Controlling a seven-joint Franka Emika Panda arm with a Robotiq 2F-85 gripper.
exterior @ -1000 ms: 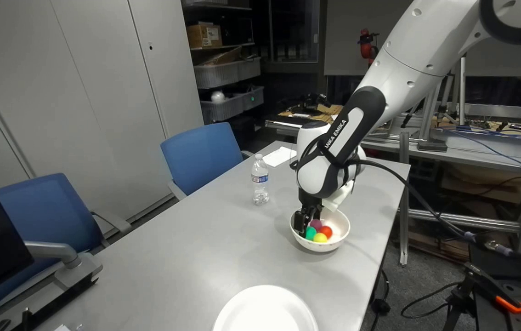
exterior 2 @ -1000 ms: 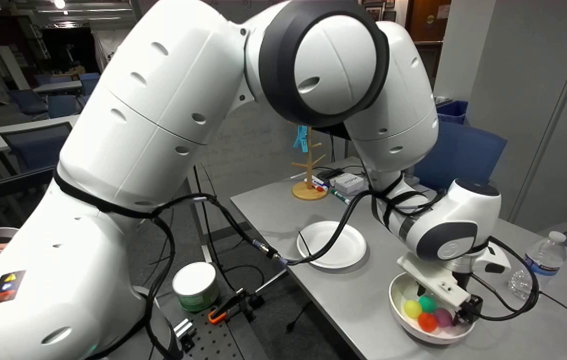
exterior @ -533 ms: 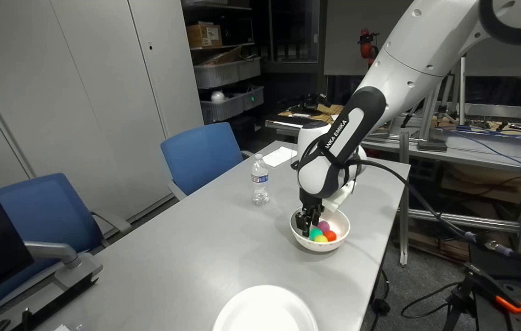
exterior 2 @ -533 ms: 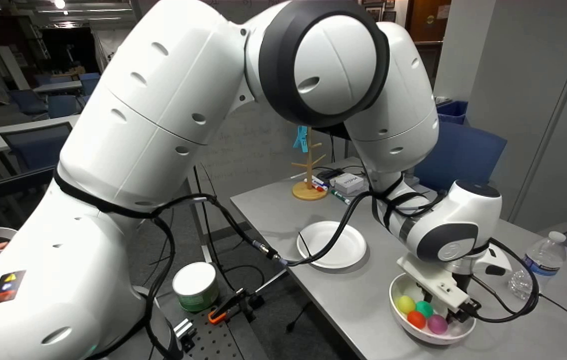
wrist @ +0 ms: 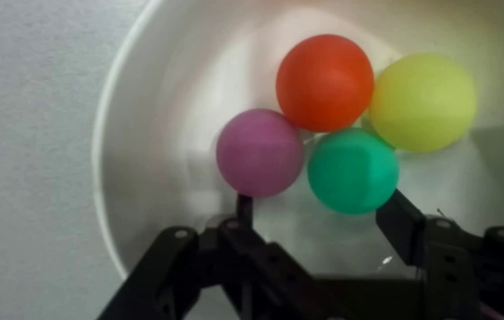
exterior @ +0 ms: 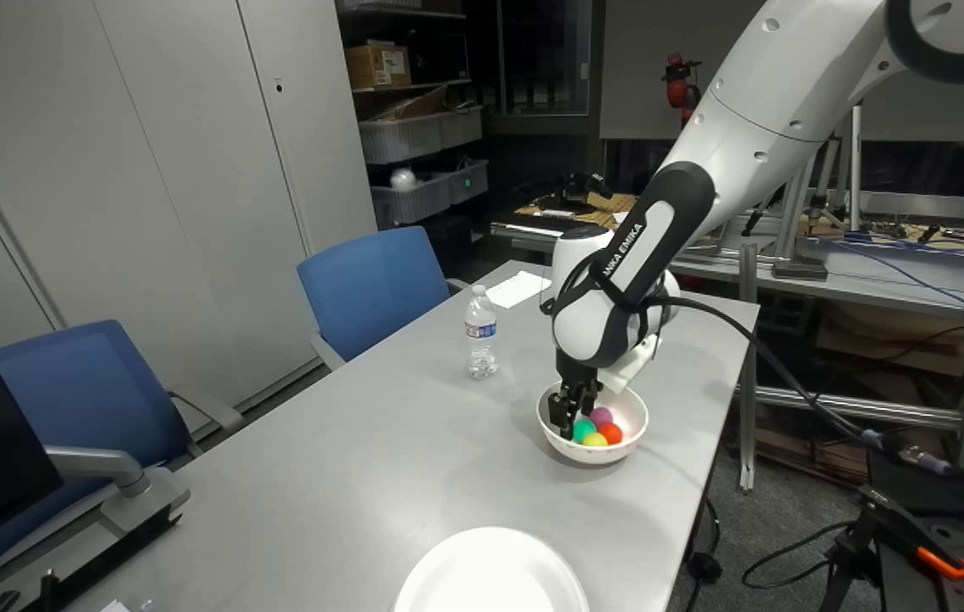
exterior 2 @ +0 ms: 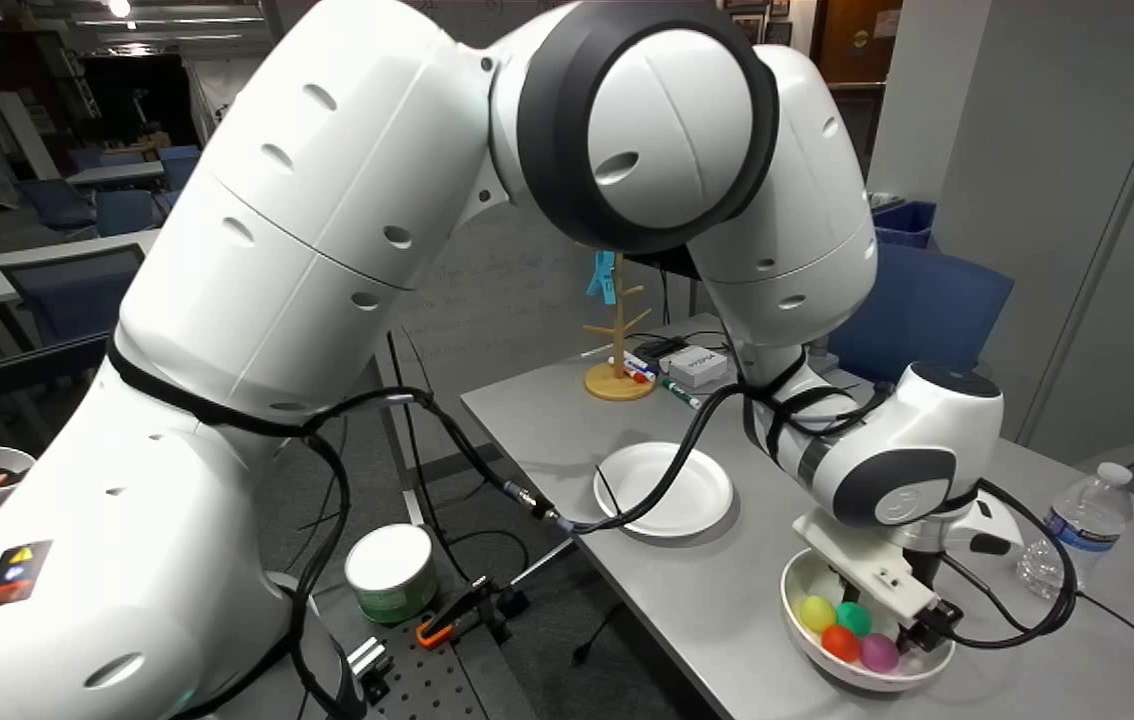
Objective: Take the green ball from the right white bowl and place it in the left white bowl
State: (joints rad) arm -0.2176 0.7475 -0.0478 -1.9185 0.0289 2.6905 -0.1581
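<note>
The green ball (wrist: 353,170) lies in the right white bowl (wrist: 138,146) among other balls. It also shows in both exterior views (exterior: 584,431) (exterior 2: 853,618). My gripper (wrist: 318,202) is inside this bowl with its jaws apart. The green ball is just ahead of the gap, against or very close to the right fingertip (wrist: 405,222) in the wrist view. A purple ball (wrist: 260,153) overlaps the tip of the left finger. The left white bowl (exterior 2: 702,495) is wide, shallow and empty on the table; an exterior view cuts it off at the bottom edge (exterior: 492,582).
A red ball (wrist: 325,83) and a yellow ball (wrist: 423,102) touch the green ball in the bowl. A water bottle (exterior: 481,331) stands beside the bowl. A wooden peg stand (exterior 2: 619,380) and markers are farther along the table. The arm's cable (exterior 2: 692,450) hangs over the left bowl's image.
The balls have shifted within the right bowl, the purple one away from my gripper's finger in the exterior views. The gripper has moved only slightly. The bowl has shifted very little.
</note>
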